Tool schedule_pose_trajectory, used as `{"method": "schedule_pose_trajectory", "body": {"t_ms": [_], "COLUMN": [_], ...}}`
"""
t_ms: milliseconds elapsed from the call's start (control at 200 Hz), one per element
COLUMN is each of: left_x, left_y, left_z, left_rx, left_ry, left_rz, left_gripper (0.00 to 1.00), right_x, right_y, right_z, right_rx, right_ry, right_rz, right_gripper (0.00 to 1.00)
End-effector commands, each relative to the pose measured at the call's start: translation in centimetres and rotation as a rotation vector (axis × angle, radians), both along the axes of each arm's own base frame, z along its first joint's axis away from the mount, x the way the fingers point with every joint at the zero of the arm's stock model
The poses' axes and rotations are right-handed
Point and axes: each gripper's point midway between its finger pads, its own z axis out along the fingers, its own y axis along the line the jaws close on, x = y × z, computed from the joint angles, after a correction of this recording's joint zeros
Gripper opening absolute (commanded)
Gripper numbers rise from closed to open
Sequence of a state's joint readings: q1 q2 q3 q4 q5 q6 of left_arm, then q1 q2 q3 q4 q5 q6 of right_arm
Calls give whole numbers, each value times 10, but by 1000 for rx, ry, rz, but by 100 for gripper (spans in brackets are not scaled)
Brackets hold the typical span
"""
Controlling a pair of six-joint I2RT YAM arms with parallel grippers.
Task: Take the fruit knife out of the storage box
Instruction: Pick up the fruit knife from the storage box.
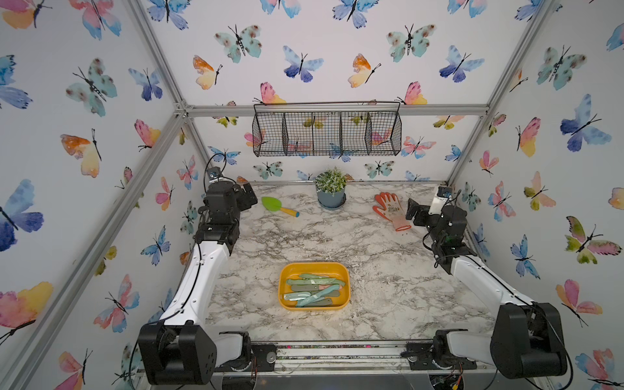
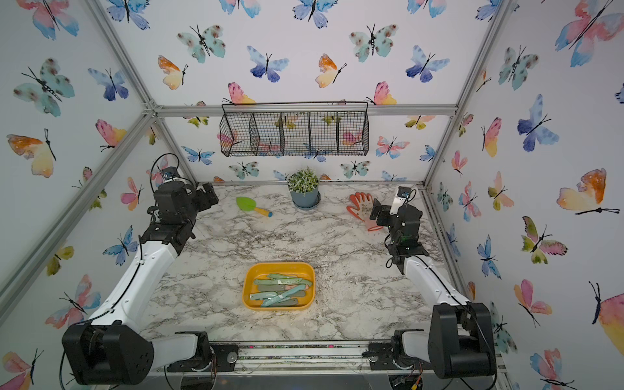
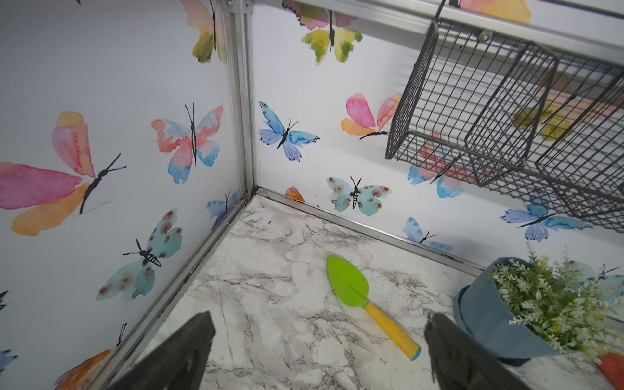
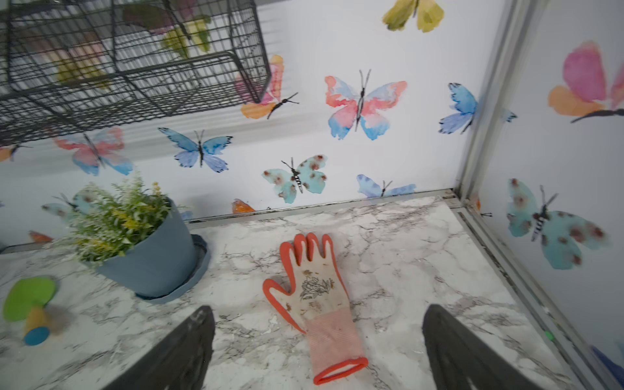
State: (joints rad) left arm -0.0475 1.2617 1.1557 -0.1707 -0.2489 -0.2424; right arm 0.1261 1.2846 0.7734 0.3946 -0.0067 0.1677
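Left pincer (image 3: 317, 317) and right pincer (image 4: 317, 309) gape wide, gripping nothing — fruit knives (image 1: 319, 293) heaped in the storage box (image 1: 314, 265) blur together.

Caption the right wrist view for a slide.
Open right end effector facing an orange glove on marble tabletop, potted plant nearby.

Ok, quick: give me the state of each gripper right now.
Left gripper: open, holding nothing.
Right gripper: open, holding nothing.
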Motion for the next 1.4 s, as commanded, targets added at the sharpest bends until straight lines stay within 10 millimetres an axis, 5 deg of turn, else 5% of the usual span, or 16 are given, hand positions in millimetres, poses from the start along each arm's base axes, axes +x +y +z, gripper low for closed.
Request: {"method": "schedule_pose_trajectory", "body": {"t_ms": [0,130,255,395,656,796,981,1151,1396], "left_x": [-17,-23,-32,-42,-64,-70,-71,-73,-72], "left_y": [-2,-17,-4,2,4,-6,-3,0,-2], "left_z": [-36,-54,-74,-74,-80,-84,-87,-85,-87], "left_rx": [-54,-113,-138,-137,-133,-151,-126,-119,-128], "left_ry": [142,112,159,193,200,174,187,182,187], "left_rz": [2,-72,23,52,63,3,9,25,18], "left_gripper": [98,98,98,98,98,98,98,98,98], "right_x": [-5,-12,-32,-69,-144,-169,-191,-202,-209], "right_y": [50,111,181,246,324,346,365,365,355], "right_z": [17,24,13,-3,-21,-46,-95,-136,-158], "right_rx": [10,-46,-165,-304,-528,-617,-778,-896,-942], "right_ry": [20,63,126,155,189,255,397,487,584], "right_rz": [232,460,666,856,1186,1295,1378,1396,1397], "right_gripper": [98,98,98,98,99,98,74,62,53]}}
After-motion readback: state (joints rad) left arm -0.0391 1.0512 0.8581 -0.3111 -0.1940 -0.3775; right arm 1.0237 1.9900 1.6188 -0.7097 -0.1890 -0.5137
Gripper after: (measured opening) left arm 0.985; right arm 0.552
